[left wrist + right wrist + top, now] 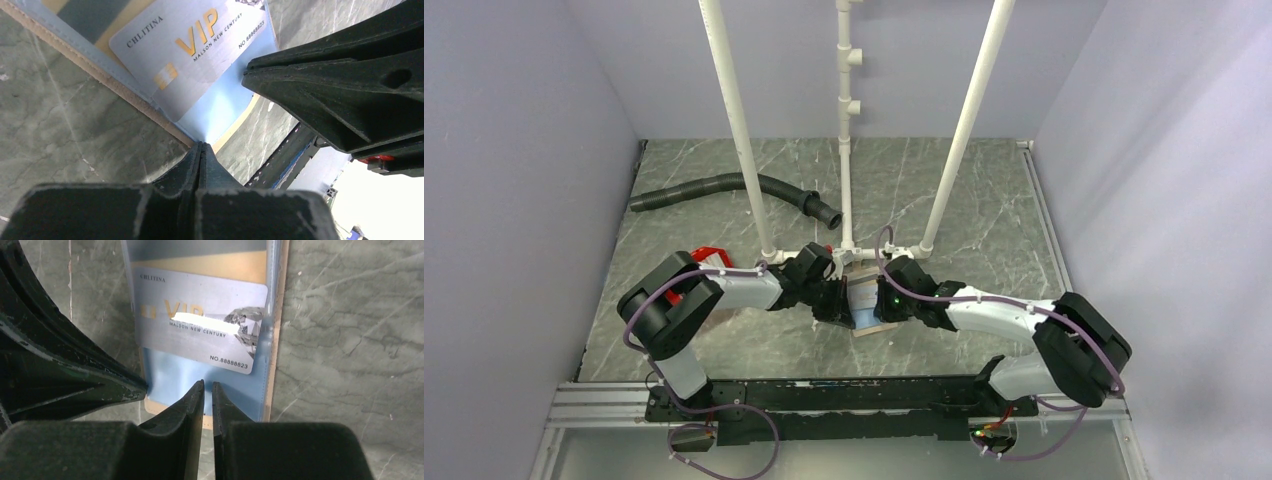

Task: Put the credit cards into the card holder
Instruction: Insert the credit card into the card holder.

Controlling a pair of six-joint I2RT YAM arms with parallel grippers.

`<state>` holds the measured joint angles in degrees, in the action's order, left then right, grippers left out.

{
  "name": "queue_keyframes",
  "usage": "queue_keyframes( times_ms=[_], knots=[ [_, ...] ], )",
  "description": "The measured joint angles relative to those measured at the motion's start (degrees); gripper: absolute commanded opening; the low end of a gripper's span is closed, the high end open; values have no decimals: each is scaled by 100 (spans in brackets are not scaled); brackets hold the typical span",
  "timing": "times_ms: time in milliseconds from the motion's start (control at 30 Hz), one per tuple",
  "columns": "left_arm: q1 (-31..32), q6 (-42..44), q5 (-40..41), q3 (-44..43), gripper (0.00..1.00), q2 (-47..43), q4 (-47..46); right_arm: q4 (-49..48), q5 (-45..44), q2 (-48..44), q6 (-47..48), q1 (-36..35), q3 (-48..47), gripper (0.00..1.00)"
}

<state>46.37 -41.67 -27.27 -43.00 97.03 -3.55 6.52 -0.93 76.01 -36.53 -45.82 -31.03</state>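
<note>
Left claw (pixel 201 146) closed tip to tip; right claw (pixel 208 385) a narrow slit apart, gripping nothing visible; both are low at scene centre, just beside each other. Grey marbled surface (pixel 984 200) carries the open tan leather-like card holder (pixel 170 375), pale blue and yellowish inside, with its near edge at both claw tips. Silver-grey plastic VIP card (pixel 200 347) lies skewed on the blue lining; whether it is pocketed cannot be told. Risk: tugging that near edge would likely shift the holder and slide the card off; the crowded claws may collide.

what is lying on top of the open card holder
A silver VIP card lies on the pale blue inside of the card holder. Anything beneath the card is covered.
</note>
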Motion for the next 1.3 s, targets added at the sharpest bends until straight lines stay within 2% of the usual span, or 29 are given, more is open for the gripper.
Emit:
queue_keyframes(
  times_ms=[600, 867, 1000, 1300],
  knots=[
    [24, -131, 223, -26, 0, -20, 168, -691, -726, 380, 61, -101, -118, 13],
    [24, -131, 302, -26, 0, -46, 291, -1043, -807, 728, 101, -101, -363, 16],
    [24, -129, 310, -26, 0, -52, 293, -1086, -785, 638, 101, -103, -367, 18],
    [24, -127, 317, -26, 0, -57, 293, -1082, -529, 236, 44, -236, -50, 16]
  ],
)
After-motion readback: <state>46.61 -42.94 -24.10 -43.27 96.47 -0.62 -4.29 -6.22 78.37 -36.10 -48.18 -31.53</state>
